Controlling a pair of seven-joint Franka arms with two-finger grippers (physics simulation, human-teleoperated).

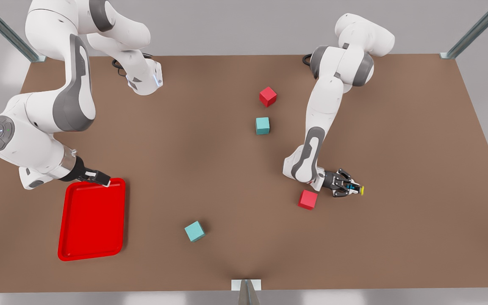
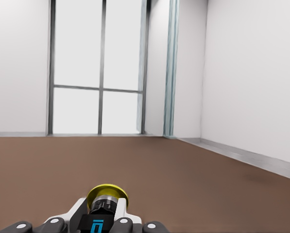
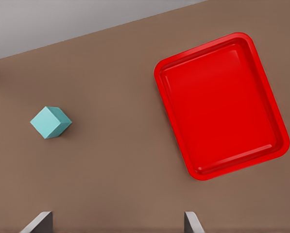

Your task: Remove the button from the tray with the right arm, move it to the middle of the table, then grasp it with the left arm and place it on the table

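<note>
No words, brand names or numbers can be read on anything here; the small blue mark on the left gripper (image 2: 97, 225) is illegible

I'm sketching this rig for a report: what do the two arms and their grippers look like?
Both arms are glossy white with grey joint covers. The left gripper is black with blue markings; the right gripper is black on a silver wrist ring. A round grey button panel caps one joint of the right arm.

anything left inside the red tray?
Nothing: the tray is bare, right claw open at its rim. The button is in the left claw.
</note>
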